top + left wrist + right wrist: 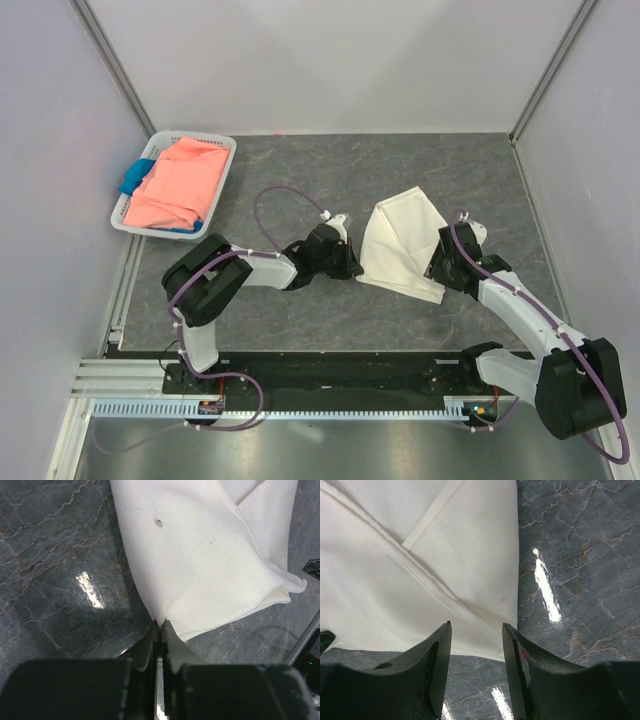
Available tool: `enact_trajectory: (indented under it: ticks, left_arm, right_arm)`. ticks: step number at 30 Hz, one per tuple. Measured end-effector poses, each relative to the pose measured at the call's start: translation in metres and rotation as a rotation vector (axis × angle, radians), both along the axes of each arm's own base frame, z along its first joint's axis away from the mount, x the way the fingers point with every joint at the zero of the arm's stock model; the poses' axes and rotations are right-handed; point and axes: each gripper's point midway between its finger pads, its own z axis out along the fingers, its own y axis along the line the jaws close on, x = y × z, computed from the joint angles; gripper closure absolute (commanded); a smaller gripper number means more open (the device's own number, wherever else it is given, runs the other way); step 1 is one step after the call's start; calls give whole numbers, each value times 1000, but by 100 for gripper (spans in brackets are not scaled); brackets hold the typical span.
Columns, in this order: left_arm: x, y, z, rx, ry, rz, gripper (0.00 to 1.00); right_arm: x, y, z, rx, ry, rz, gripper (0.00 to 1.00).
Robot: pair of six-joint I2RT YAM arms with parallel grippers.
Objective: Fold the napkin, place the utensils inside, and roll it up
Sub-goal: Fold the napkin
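The off-white napkin [400,245] lies partly folded and rumpled on the grey marbled tabletop, between my two arms. My left gripper [350,264] is at its left edge. In the left wrist view that gripper [161,624] is shut, with the napkin's [200,555] near edge pinched at the fingertips. My right gripper [438,272] hovers over the cloth's lower right corner. In the right wrist view it [476,626] stands open, nothing between its fingers, with the napkin's [395,580] hem just beyond the tips. The utensils are out of view.
A white basket [225,170] stands at the back left with a salmon-pink cloth [180,185] and a blue cloth [133,180] in it. Pale walls enclose the table on three sides.
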Motion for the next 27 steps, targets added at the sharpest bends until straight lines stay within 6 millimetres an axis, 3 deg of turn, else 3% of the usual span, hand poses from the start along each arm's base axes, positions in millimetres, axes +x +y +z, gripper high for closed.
enact_trajectory:
  ticks: [6,12,17,22,25,26,27]
  left_arm:
    - [-4,14,-4,-13,20,10,98]
    - [-26,57,-3,11,50,43,98]
    - [-57,104,0,69,69,89,98]
    - [-73,156,3,169,51,200,98]
    - [-78,184,5,220,40,272,72]
    - [-79,192,5,237,37,293,54]
    - [-81,198,6,252,36,309,44]
  right_arm:
    - [-1,1,-1,-4,5,27,44]
    - [-5,12,-7,27,41,97,43]
    - [-9,48,-3,137,22,233,43]
    - [-30,102,1,196,17,442,43]
    - [-46,134,0,223,23,557,43]
    - [-50,141,-2,226,29,584,43]
    - [-54,148,-4,229,34,607,43]
